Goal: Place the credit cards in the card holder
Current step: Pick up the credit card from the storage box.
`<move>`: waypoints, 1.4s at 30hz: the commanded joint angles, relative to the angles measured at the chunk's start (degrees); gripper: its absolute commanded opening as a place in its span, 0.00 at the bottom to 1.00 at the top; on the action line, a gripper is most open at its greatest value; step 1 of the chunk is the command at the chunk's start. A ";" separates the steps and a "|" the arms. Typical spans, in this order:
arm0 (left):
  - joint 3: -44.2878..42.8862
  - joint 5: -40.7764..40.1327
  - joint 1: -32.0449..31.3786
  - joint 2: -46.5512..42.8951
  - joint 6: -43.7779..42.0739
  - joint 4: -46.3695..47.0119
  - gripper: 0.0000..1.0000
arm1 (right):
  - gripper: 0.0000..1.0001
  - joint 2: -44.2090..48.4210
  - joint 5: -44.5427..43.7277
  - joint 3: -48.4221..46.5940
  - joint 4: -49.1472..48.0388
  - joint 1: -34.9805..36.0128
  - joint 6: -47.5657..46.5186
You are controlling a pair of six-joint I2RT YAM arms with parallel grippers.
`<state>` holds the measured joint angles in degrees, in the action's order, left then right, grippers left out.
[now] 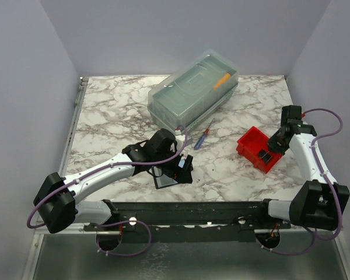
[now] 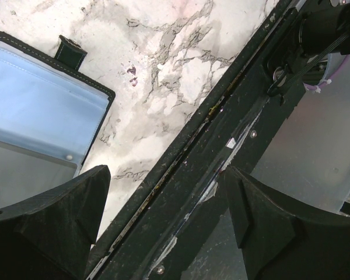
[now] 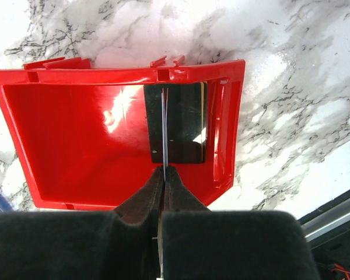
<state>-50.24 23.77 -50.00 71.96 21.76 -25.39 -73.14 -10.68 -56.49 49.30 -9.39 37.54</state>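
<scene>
The card holder (image 1: 165, 181) lies open on the marble near the front edge, black with clear blue-tinted sleeves (image 2: 41, 116). My left gripper (image 1: 184, 169) hovers just right of it, open, with nothing between its fingers (image 2: 166, 175). Over the red bin (image 1: 254, 146), my right gripper (image 1: 276, 143) is shut on a thin credit card (image 3: 164, 125), seen edge-on and standing upright out of the fingertips (image 3: 164, 169). Below it a dark credit card (image 3: 186, 122) lies flat on the bin's floor against the right wall.
A large clear lidded box (image 1: 192, 90) stands at the back centre. A blue-and-red screwdriver (image 1: 202, 138) lies between it and the bin. The black rail (image 2: 221, 146) at the table's front edge runs just below the left gripper. The bin's left half (image 3: 76, 128) holds nothing.
</scene>
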 commanded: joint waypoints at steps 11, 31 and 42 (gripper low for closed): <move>-0.49 0.84 -0.21 1.32 -0.48 1.08 0.86 | 0.00 -0.48 7.48 2.70 -12.13 -0.33 -1.47; -0.47 1.37 -0.10 2.04 -0.31 1.33 0.86 | 0.00 -4.99 3.05 3.05 -10.44 -0.28 -4.21; -0.96 2.10 0.24 3.17 0.48 1.56 0.86 | 0.00 4.61 8.79 3.72 -13.17 -0.27 -11.16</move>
<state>-50.24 24.08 -50.00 73.97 21.82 -25.26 -72.38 -4.34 -53.49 38.41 -9.39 30.35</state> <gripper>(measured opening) 0.860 0.005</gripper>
